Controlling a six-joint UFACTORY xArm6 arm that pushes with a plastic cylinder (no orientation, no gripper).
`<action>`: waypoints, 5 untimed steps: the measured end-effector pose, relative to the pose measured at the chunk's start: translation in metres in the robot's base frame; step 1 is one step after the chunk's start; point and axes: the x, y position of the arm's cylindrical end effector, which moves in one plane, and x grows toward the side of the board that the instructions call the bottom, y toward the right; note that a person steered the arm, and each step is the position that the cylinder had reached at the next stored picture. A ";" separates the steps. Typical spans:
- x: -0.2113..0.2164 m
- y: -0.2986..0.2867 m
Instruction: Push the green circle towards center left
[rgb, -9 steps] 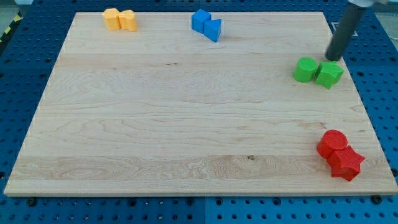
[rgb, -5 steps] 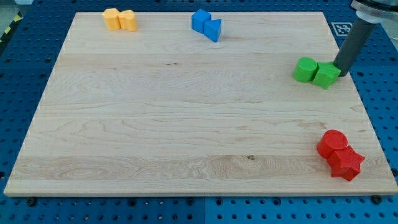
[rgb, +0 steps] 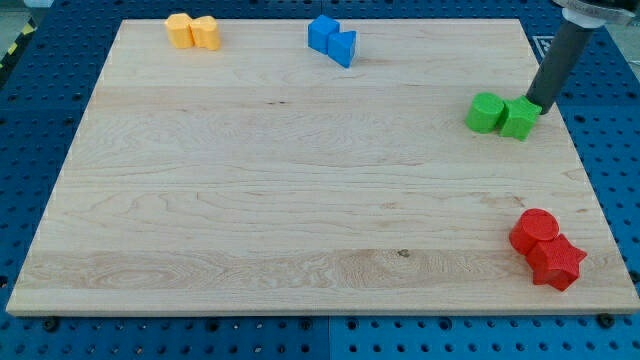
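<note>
The green circle (rgb: 486, 112) lies near the board's right edge, above mid-height. A second green block (rgb: 519, 118) of angular shape touches it on its right side. My tip (rgb: 538, 107) rests against the upper right side of that second green block, so the block lies between the tip and the green circle. The dark rod slants up to the view's top right.
The wooden board (rgb: 300, 200) fills the view. Two orange blocks (rgb: 193, 31) sit at the top left. Two blue blocks (rgb: 332, 40) sit at the top centre. A red circle (rgb: 535, 229) and a red star-like block (rgb: 556, 262) sit at the bottom right.
My tip swung round to the right side of the second green block and moved left. Both green blocks slid a little to the left.
</note>
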 end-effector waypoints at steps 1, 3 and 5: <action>0.020 -0.002; 0.025 -0.026; 0.000 -0.059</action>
